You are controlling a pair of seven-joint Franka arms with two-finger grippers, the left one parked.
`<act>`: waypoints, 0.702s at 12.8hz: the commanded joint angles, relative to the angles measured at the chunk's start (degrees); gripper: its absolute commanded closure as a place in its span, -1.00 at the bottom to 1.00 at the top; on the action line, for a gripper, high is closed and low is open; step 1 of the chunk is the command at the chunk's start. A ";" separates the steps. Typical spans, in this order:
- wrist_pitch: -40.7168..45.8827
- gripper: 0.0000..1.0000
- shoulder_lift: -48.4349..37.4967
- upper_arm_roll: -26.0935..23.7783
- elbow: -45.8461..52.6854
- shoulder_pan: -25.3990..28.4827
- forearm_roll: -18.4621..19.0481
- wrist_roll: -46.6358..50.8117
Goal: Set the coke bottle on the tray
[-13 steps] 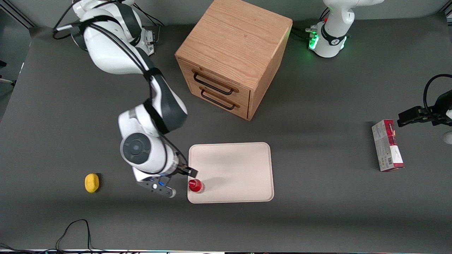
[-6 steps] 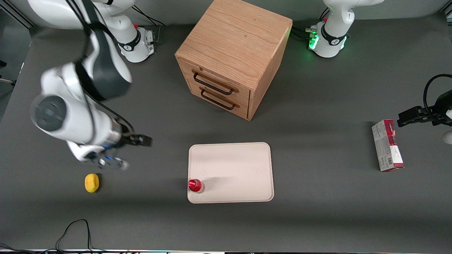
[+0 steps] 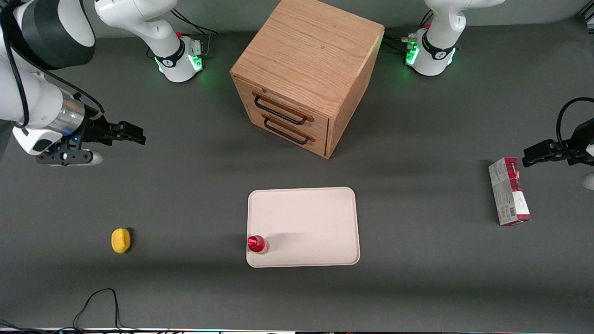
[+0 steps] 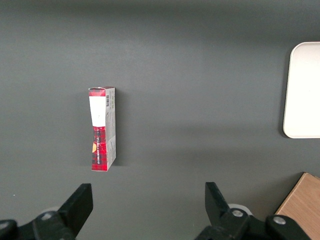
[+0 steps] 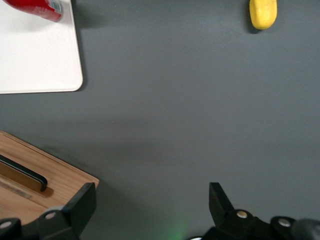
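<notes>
The coke bottle (image 3: 256, 244), small and red with a red cap, stands upright on the cream-white tray (image 3: 311, 218), at the tray's corner nearest the front camera on the working arm's side. A piece of it shows in the right wrist view (image 5: 37, 8) on the tray (image 5: 35, 60). My gripper (image 3: 132, 133) is open and empty, raised high over the working arm's end of the table, well away from the tray. Its two fingers stand wide apart in the right wrist view (image 5: 150, 205).
A wooden two-drawer cabinet (image 3: 306, 74) stands farther from the camera than the tray. A yellow lemon-like object (image 3: 120, 240) lies toward the working arm's end. A red-and-grey carton (image 3: 509, 191) lies toward the parked arm's end. A black cable (image 3: 95, 304) lies by the table's near edge.
My gripper has left the bottle standing on the tray and has pulled away, rising and swinging toward the working arm's end of the table. The bottle has not moved.
</notes>
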State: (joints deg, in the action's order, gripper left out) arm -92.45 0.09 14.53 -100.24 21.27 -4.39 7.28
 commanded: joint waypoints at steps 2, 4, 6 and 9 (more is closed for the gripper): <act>4.28 -1.00 -0.53 -12.52 2.85 -13.73 1.66 -3.77; 7.37 -1.00 0.42 -21.19 5.83 -22.40 1.31 -2.90; 7.38 -1.00 0.52 -21.21 6.55 -22.15 1.05 -2.89; 7.46 -1.00 0.78 -19.54 7.78 -19.44 1.22 -3.06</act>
State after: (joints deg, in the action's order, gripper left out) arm -86.44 0.04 -6.00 -94.49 0.31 -3.60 5.10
